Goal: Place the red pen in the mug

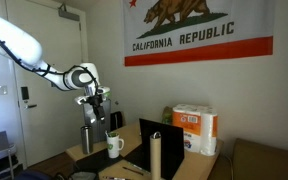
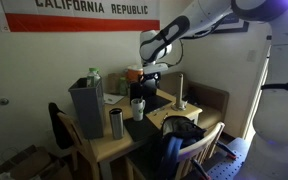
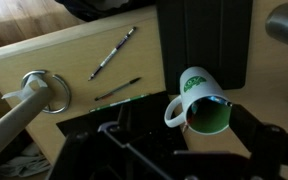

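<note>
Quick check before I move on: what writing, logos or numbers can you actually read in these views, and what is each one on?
"CALIFORNIA REPUBLIC": on the flag hanging on the wall, legible in both exterior views.
Green print on the side of the mug: too blurred to read in the wrist view.
Orange label on the paper-towel pack: too small to read.
Nothing else is legible.
</note>
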{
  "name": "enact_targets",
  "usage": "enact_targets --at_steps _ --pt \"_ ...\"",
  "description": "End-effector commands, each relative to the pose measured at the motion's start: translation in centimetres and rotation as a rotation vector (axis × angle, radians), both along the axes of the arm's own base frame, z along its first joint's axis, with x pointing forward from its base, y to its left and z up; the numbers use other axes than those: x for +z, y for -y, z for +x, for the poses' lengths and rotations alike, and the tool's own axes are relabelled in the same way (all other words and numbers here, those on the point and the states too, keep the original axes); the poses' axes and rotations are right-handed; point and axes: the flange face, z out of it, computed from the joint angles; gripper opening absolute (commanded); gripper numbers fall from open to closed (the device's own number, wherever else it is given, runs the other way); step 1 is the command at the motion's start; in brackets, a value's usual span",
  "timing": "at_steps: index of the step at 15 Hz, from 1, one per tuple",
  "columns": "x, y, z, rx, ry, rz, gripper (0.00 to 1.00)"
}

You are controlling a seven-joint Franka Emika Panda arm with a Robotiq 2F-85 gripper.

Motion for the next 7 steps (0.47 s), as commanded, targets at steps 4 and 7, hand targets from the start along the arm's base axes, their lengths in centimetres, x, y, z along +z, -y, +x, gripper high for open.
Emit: enact_targets --at_steps 4,7 --pt "2.1 1.3 -0.8 0.034 -0.03 -0.015 1.0" --pt "2.1 1.1 -0.9 0.037 -0.03 -0.015 1.0"
